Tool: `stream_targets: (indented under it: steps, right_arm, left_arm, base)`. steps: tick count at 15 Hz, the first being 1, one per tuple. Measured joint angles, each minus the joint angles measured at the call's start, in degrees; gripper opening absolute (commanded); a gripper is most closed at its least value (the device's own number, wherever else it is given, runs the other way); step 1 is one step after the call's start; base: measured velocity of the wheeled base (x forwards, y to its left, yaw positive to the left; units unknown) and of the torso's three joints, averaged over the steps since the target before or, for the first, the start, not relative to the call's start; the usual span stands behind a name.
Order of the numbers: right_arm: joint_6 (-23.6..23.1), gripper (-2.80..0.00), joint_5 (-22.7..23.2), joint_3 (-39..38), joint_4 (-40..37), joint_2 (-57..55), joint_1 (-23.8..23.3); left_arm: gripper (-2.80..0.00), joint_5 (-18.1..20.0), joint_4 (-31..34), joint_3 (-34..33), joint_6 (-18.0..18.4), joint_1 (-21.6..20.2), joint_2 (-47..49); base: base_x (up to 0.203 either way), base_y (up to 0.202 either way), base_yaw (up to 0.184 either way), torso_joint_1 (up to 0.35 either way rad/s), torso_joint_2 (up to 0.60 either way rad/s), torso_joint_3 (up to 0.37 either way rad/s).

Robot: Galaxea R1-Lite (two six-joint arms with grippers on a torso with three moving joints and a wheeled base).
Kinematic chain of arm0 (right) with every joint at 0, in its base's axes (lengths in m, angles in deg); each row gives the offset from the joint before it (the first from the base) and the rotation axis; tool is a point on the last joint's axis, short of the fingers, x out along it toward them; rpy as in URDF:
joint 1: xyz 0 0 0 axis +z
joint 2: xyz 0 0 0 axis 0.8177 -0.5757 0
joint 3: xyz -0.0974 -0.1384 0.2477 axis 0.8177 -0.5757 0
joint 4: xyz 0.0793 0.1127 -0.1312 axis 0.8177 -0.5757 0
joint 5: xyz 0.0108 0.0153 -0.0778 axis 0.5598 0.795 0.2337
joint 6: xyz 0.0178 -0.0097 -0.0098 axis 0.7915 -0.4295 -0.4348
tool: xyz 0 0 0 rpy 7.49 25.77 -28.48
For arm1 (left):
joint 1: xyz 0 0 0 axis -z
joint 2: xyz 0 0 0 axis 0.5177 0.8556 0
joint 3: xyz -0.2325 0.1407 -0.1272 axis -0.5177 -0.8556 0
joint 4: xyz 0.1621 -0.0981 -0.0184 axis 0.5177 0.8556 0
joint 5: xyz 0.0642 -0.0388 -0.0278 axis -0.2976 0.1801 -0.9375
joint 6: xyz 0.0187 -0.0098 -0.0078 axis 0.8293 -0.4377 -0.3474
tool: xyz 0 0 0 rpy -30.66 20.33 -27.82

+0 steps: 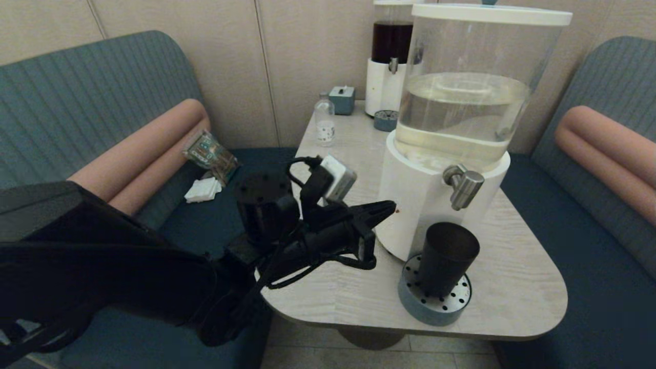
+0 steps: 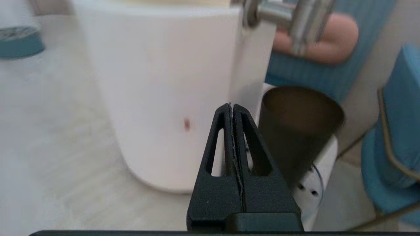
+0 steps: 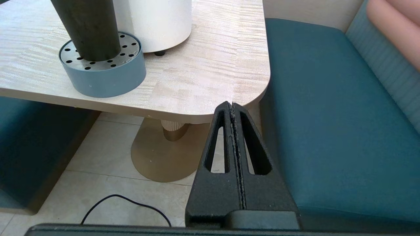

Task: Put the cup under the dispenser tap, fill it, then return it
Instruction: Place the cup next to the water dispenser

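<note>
Both closed left jaws hover just beside the cup, seemingly untouching.

Matte black cup, blue-grey drip tray – perforated, perhaps steel-topped

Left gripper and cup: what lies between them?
The dispenser base. In the head view the shut left gripper points toward the dispenser base, and that white base shows between it and the cup under the tap.

Dim head view w/ soft shadows; left wrist view blurred close-up; right wrist view brighter, sharp.
</note>
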Motion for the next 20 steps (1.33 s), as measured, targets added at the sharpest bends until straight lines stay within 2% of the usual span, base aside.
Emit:
stream_targets:
  steps: [1,3,5,7,8,11,15,16,20]
  right_arm:
    - [0.00,-2.80,-0.01,0.00,-0.02,0.00,0.00]
    - [0.00,-2.80,0.00,0.00,-0.02,0.00,0.00]
    - [0.00,-2.80,0.00,0.00,-0.02,0.00,0.00]
    - [0.00,-2.80,0.00,0.00,-0.02,0.00,0.00]
    - [0.02,-2.80,0.00,0.00,-0.02,0.00,0.00]
    - [0.01,-2.80,0.00,0.00,-0.02,0.00,-0.04]
    - [0.00,-2.80,0.00,0.00,0.00,0.00,0.02]
    - [0.00,-2.80,0.02,0.00,0.00,0.00,0.00]
    - [0.00,-2.80,-0.02,0.00,0.00,0.00,0.00]
  left_arm:
    - [-2.80,-0.91,-5.66,-4.65,-1.32,0.01,0.09]
    - [-2.80,-2.12,-12.96,-13.91,-2.38,0.00,-0.41]
    - [-2.80,-2.96,-15.27,-19.59,-1.79,-0.02,-1.35]
    - [-2.80,-2.87,-15.47,-21.47,-1.04,0.09,-1.79]
    - [0.00,-2.66,-15.49,-21.83,-0.59,0.32,-1.83]
    - [0.00,-1.69,-15.46,-21.78,-0.37,0.54,-1.79]
    - [0.00,8.31,-15.46,-19.97,0.48,0.61,0.08]
    - [0.00,9.84,-15.47,-18.65,0.65,0.61,0.93]
    - [0.00,10.81,-15.46,-13.05,1.37,0.84,5.24]
  base:
    - [0.000,0.000,0.000,0.000,0.00,0.000]
    - [0.000,0.000,0.000,0.000,0.00,0.000]
    - [0.000,0.000,0.000,0.000,0.00,0.000]
    - [0.000,0.000,0.000,0.000,0.00,0.000]
    - [0.000,0.000,0.000,0.000,0.00,0.000]
    - [0.000,0.000,0.000,0.000,0.00,0.000]
    - [0.000,0.000,0.000,0.000,0.00,0.000]
    - [0.000,0.000,0.000,0.000,0.00,0.000]
    - [0.000,0.000,0.000,0.000,0.00,0.000]
